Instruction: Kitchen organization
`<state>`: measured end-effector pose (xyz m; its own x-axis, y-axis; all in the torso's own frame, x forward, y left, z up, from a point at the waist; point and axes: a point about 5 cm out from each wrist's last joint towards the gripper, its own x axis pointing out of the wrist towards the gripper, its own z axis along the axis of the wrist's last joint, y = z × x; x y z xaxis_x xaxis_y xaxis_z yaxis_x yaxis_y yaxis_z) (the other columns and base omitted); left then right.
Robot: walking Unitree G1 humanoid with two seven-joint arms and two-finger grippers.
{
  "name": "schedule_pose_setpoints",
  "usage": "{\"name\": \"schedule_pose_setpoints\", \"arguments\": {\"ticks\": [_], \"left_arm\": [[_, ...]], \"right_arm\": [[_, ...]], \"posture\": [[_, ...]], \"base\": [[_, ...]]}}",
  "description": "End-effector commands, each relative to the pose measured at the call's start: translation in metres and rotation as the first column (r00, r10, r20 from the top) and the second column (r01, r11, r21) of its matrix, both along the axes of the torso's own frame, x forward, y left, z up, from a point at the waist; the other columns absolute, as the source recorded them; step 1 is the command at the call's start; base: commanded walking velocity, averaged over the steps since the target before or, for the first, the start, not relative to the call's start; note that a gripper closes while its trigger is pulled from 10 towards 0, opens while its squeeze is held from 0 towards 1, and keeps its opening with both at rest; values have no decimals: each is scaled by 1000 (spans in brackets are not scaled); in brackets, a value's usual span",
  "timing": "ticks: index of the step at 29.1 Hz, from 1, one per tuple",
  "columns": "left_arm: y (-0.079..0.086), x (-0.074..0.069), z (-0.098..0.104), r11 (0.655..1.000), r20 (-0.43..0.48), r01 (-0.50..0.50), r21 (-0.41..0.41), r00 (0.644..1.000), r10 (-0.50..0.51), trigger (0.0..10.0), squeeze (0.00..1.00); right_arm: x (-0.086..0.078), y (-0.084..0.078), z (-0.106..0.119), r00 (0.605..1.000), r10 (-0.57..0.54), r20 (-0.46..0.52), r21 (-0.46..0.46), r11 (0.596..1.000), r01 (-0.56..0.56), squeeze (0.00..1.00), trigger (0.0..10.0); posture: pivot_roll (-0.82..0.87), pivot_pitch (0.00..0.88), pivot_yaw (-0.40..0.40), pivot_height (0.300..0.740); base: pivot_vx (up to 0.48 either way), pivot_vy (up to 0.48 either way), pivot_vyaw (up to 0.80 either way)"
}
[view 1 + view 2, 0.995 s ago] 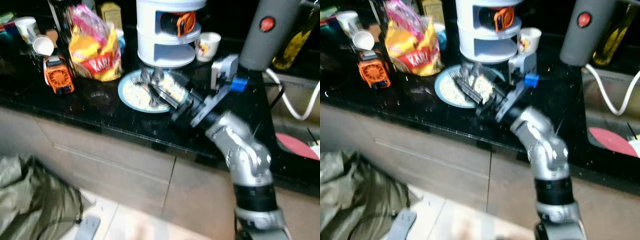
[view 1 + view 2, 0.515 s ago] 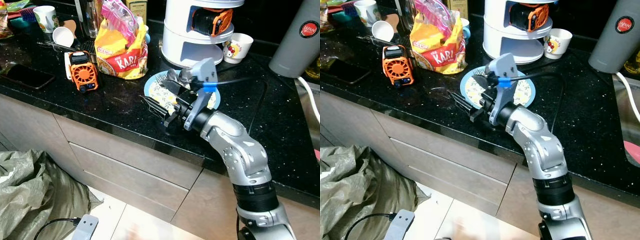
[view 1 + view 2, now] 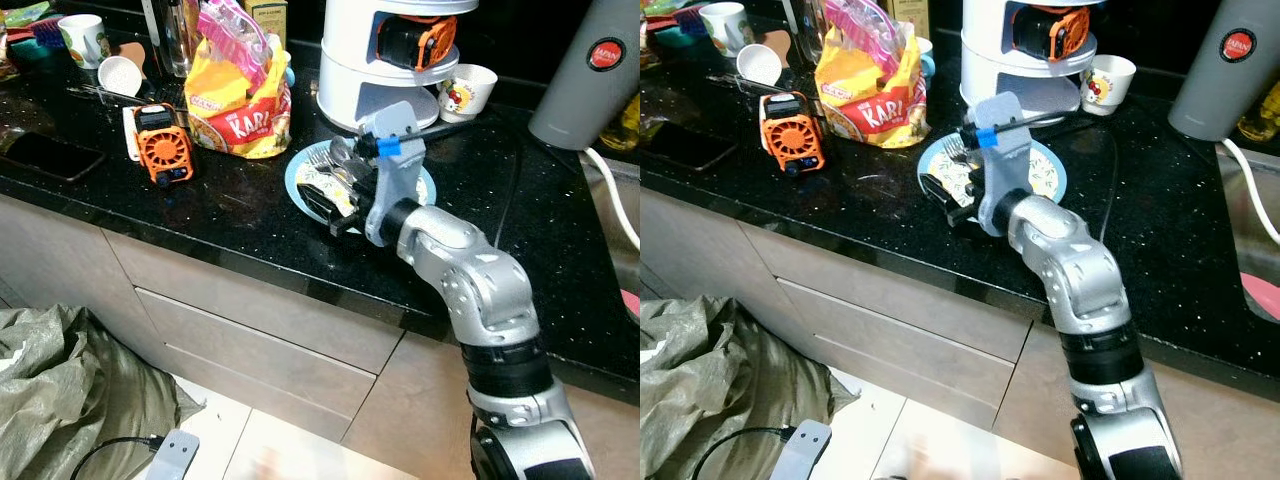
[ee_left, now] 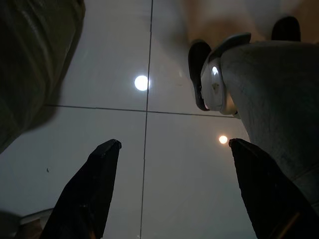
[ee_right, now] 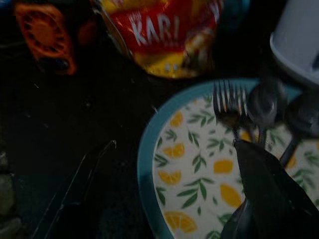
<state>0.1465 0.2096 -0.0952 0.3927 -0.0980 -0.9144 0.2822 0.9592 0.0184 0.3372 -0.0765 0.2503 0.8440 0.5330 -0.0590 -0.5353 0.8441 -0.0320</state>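
- The right end effector (image 3: 322, 203), fingers spread, is now held over the near rim of the lemon-print plate (image 3: 428, 188) on the black bench (image 3: 230, 205), closer in than half a second ago.
- A fork (image 5: 227, 107) and spoons (image 5: 264, 105) are seen lying on the plate.
- The left end effector (image 4: 169, 189) hangs open above the floor (image 4: 149, 149).

Silver right arm (image 3: 470, 280) — black jaws.

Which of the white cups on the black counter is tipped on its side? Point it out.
The plain white cup behind the orange fan, mouth facing sideways. The printed mug at far left and the cartoon cup by the white stand stand upright.
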Motion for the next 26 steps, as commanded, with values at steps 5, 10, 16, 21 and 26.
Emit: {"name": "schedule_pose_setpoints", "arguments": {"ticks": [5, 10, 16, 21, 26], "left_arm": [[-7, -11, -5, 1000, -39, 18, -6, 999, -19, 10000, 0], [-9, -15, -7, 999, -50, 31, -11, 998, -31, 10000, 0], [-11, -16, -7, 999, -54, 42, -16, 998, -43, 10000, 0], [-12, -17, -8, 998, -55, 53, -18, 997, -54, 10000, 0], [-12, -17, -8, 998, -56, 55, -18, 997, -56, 10000, 0]], "right_arm": [[13, -4, -16, 986, -125, -115, -33, 992, 122, 0, 10000], [19, -12, -15, 974, -193, -117, -19, 981, 192, 0, 10000], [23, -19, -12, 965, -235, -115, 15, 971, 238, 0, 10000], [24, -23, -25, 946, -277, -171, -62, 961, 270, 0, 10000], [23, -22, -30, 941, -270, -205, -83, 963, 258, 0, 10000]], "posture": [[47, 67, -48, 740], [48, 74, -53, 740], [43, 81, -49, 740], [42, 88, -52, 740], [42, 88, -52, 740]], "base": [[0, 0, 0], [0, 0, 0], [0, 0, 0], [0, 0, 0], [0, 0, 0]]}}
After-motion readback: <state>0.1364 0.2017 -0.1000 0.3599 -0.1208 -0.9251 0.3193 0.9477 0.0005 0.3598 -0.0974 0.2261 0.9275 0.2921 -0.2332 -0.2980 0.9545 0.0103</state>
